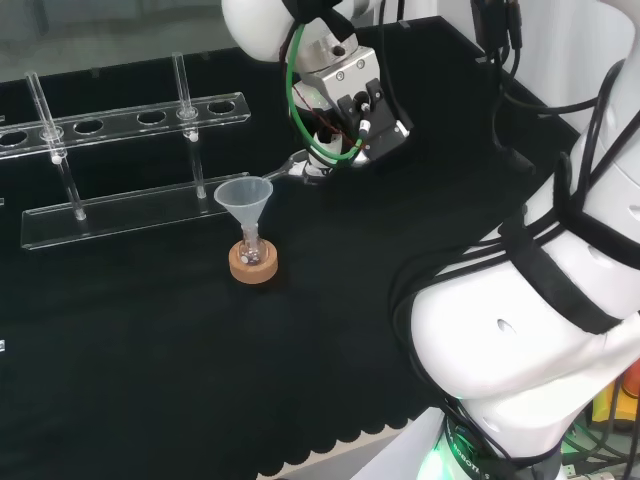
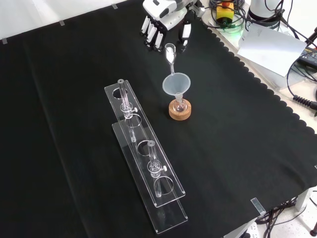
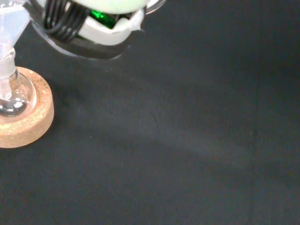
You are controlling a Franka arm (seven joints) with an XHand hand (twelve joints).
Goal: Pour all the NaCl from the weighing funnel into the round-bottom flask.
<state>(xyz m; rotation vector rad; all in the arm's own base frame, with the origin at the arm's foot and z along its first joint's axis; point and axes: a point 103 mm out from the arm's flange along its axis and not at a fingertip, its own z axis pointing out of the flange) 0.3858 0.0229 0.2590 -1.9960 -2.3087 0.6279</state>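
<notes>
A small round-bottom flask (image 1: 250,248) stands upright in a cork ring (image 1: 252,268) mid-cloth, with a clear plastic funnel (image 1: 243,194) in its neck. The hand (image 1: 355,105) hovers just right of it in the head view, pinching the clear weighing funnel (image 1: 293,166), whose tip reaches toward the plastic funnel's rim. In the front view the hand (image 2: 161,19) is at the top. The weighing funnel (image 2: 170,53) slants down from it, ending just above the plastic funnel (image 2: 177,83), the flask (image 2: 179,104) and the cork ring (image 2: 179,112). The wrist view shows the flask (image 3: 10,96) on its cork ring (image 3: 26,129).
A long clear plastic rack (image 2: 143,163) with a few upright glass tubes lies left of the flask in the front view and behind it in the head view (image 1: 130,212). The cloth's scalloped edge (image 2: 277,99) runs along the right of the front view.
</notes>
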